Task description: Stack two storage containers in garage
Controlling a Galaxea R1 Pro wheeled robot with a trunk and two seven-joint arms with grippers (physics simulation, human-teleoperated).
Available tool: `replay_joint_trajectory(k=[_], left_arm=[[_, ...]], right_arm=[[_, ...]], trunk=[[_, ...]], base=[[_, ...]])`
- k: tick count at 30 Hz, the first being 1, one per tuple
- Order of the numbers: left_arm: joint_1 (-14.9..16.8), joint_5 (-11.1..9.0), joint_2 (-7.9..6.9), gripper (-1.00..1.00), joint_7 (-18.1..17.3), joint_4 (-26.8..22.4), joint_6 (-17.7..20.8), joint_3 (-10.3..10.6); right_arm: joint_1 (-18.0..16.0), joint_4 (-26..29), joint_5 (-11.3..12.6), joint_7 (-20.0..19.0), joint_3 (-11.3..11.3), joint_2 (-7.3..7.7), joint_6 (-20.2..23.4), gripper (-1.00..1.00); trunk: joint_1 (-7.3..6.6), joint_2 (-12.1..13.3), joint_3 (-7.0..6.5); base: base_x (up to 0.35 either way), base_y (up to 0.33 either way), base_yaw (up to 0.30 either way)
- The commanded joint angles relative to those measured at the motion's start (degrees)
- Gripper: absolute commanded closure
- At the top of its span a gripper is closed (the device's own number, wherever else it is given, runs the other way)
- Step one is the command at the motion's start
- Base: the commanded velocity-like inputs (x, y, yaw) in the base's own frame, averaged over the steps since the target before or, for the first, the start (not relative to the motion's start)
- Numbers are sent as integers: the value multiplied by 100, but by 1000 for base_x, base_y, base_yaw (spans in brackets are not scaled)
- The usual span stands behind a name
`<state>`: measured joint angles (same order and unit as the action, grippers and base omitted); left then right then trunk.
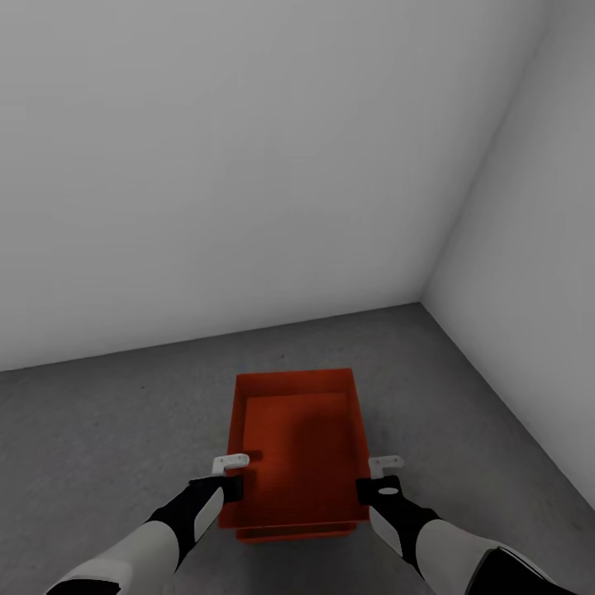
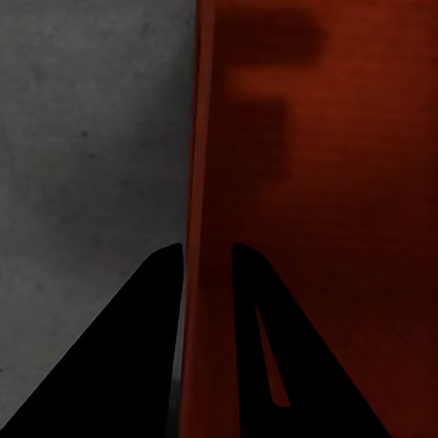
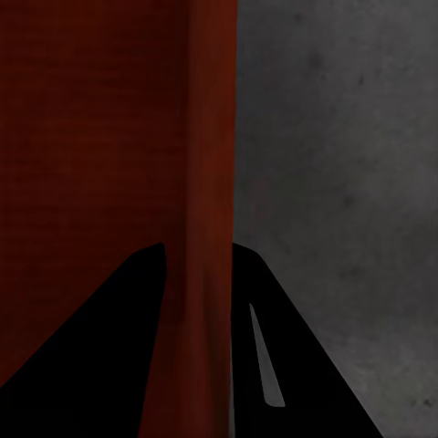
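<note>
An orange-red storage container (image 1: 299, 438) sits low over the dark grey floor (image 1: 116, 421) of the garage, open side up and empty. My left gripper (image 1: 232, 483) is shut on its left wall (image 2: 208, 182). My right gripper (image 1: 374, 486) is shut on its right wall (image 3: 208, 164). In each wrist view the wall runs between the two black fingers (image 2: 137, 356) (image 3: 274, 356). A second orange-red edge (image 1: 289, 534) shows just under the near side. Whether that edge is another container, I cannot tell.
Plain white-grey walls (image 1: 207, 165) meet in a corner (image 1: 422, 302) just beyond the container to the right. The right wall (image 1: 537, 289) runs close along that side. Bare floor stretches away on the left (image 1: 83, 463).
</note>
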<state>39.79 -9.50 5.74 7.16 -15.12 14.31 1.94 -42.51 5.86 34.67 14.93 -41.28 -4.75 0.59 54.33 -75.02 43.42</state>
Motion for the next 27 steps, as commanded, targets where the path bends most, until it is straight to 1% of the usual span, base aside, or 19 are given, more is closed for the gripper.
replay_joint_trajectory(k=[1, 6, 10, 27], left_arm=[[2, 115, -13, 100, 66, -25, 45, -159], [2, 115, -13, 100, 66, -26, 45, -159], [2, 115, -17, 100, 66, -26, 45, -159], [2, 115, -16, 100, 66, -25, 45, -158]], right_arm=[[-3, -172, 5, 80, 217, 18, -6, 100], [-3, -173, 5, 80, 217, 18, -6, 100], [-3, -172, 5, 80, 217, 18, -6, 100], [-3, -173, 5, 80, 217, 19, -13, 100]], trunk=[[22, -44, 22], [132, -245, 112], [132, -245, 112], [506, -926, 417]], base=[[0, 0, 0], [0, 0, 0], [0, 0, 0], [0, 0, 0]])
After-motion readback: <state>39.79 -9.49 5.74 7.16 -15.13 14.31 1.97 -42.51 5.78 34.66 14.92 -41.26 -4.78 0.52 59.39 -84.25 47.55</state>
